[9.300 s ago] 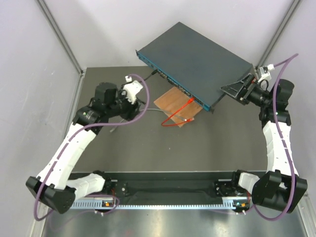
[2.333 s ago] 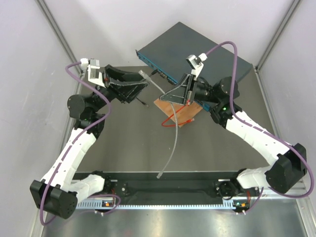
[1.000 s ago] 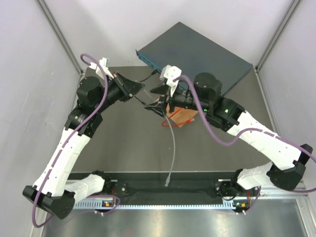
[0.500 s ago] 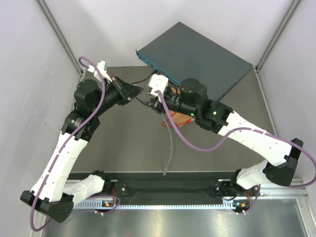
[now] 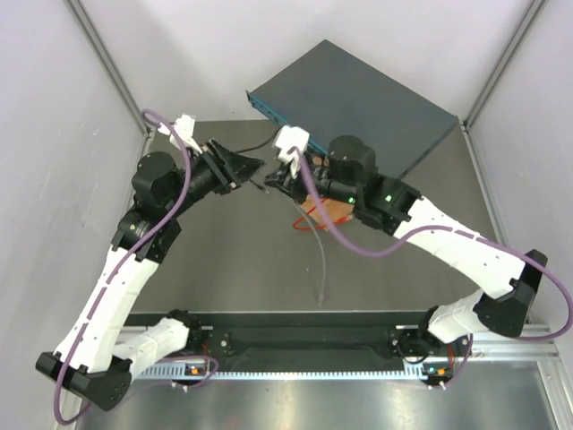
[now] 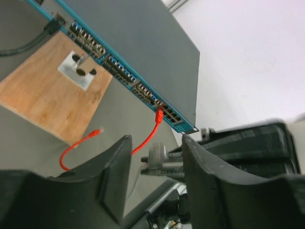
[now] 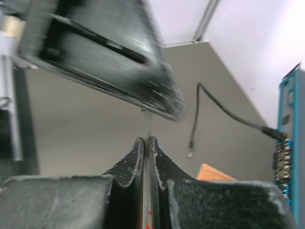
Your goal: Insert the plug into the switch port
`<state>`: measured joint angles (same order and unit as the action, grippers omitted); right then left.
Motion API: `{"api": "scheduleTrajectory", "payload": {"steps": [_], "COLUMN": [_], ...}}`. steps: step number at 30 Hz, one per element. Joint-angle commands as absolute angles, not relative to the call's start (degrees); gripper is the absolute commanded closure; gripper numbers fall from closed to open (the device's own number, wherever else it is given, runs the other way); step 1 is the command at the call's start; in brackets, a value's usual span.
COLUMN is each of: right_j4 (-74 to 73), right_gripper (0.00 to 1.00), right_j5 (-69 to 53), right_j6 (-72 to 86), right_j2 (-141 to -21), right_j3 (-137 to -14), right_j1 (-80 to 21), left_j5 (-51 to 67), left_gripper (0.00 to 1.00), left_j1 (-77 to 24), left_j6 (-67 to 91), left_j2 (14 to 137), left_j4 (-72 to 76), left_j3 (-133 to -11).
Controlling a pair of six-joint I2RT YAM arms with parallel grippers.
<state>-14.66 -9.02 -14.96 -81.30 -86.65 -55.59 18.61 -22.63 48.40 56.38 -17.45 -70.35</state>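
Your left hand (image 6: 156, 143) is spread wide, holding nothing. Your right hand (image 7: 147, 141), just beside it, is pinched closed on the grey cable (image 5: 319, 269), which dangles below. The plug (image 6: 98, 130) lies loose at the wooden board's (image 6: 43, 95) edge, ahead of the left hand, apart from the switch port (image 6: 119, 72) row.

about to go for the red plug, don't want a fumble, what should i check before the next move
1. Plug free to grasp: ok, it lies ungripped beside the wooden board.
2. Left gripper empty: not ok, jaws open, the grey cable's end between them.
3. Right gripper empty: not ok, it looks shut on the grey cable.
4. Switch port free: ok, several look empty along the switch front.
5. Grey cable clear of the plug: ok, it hangs to one side of it.
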Motion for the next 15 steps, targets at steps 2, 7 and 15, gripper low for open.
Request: {"api": "scheduleTrajectory", "payload": {"steps": [2, 7, 15], "right_j4": [-10.82, 4.11, 25.11], "right_gripper": [1.00, 1.00, 1.00], "right_j5": [-27.65, -42.77, -48.42], "right_j6": [2.07, 26.86, 47.89], "right_j2": [-81.39, -81.91, -81.65], "right_j3": [-88.42, -85.52, -78.58], "right_j1": [-46.69, -39.39, -38.32], "left_j5": [18.98, 18.72, 29.09], "left_gripper": [0.43, 0.44, 0.54], "left_j1": [-22.33, -21.80, -21.88], "left_j6": [42.73, 40.52, 42.63], "left_j2": [51.43, 48.61, 49.13], "left_j4": [-7.31, -0.45, 12.73], "left_j3": [-68.21, -65.31, -58.89]}}
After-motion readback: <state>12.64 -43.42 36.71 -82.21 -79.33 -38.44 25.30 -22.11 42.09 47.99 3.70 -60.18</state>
